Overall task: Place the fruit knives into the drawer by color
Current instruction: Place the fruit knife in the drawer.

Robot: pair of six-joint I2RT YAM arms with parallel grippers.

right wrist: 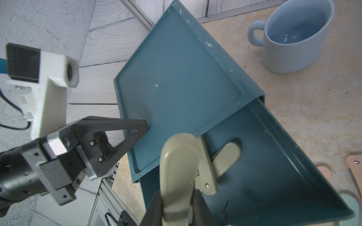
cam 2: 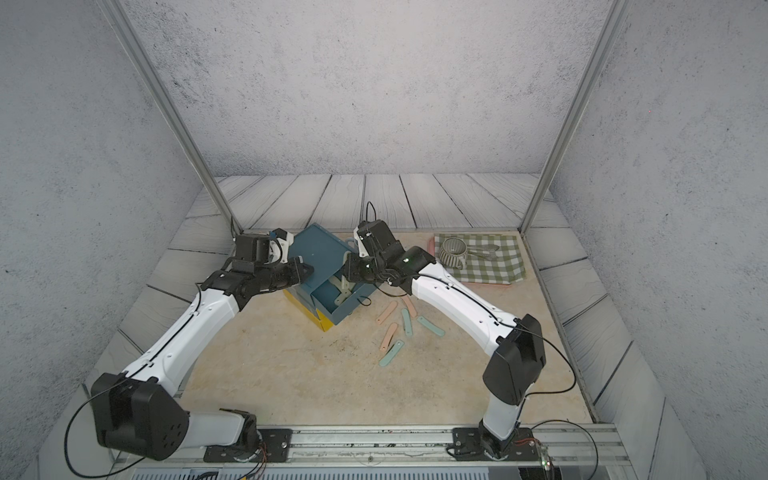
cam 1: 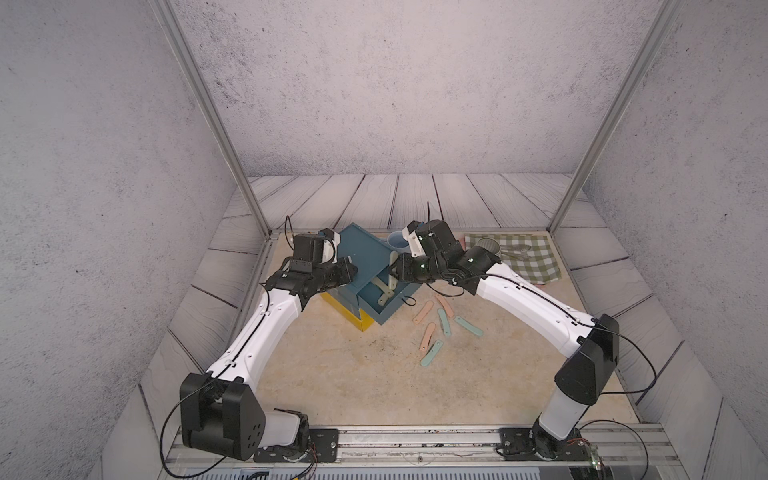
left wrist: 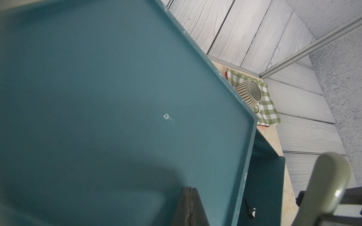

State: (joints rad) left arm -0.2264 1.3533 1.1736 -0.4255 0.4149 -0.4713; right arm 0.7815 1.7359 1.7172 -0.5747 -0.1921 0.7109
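Left of centre in a top view, the left gripper (cam 1: 352, 270), its claw closed on nothing, presses on the chest (cam 1: 363, 249), whose top drawer (cam 1: 388, 313) stands open holding two olive knives (cam 1: 381, 287). Just right, the right gripper (cam 1: 395, 272) is clamped on the third olive knife (cam 1: 392, 258) above that drawer. Three pink knives (cam 1: 423, 311) and three mint knives (cam 1: 468, 326), lower right on the table (cam 1: 332, 374), are left to sort.

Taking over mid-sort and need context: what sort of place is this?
Probably a staged robot test cell dressed as a kitchen counter, not a real home: printed plank panels on an aluminium frame, arms mounted on a metal rail, and a checked cloth with a striped mug.
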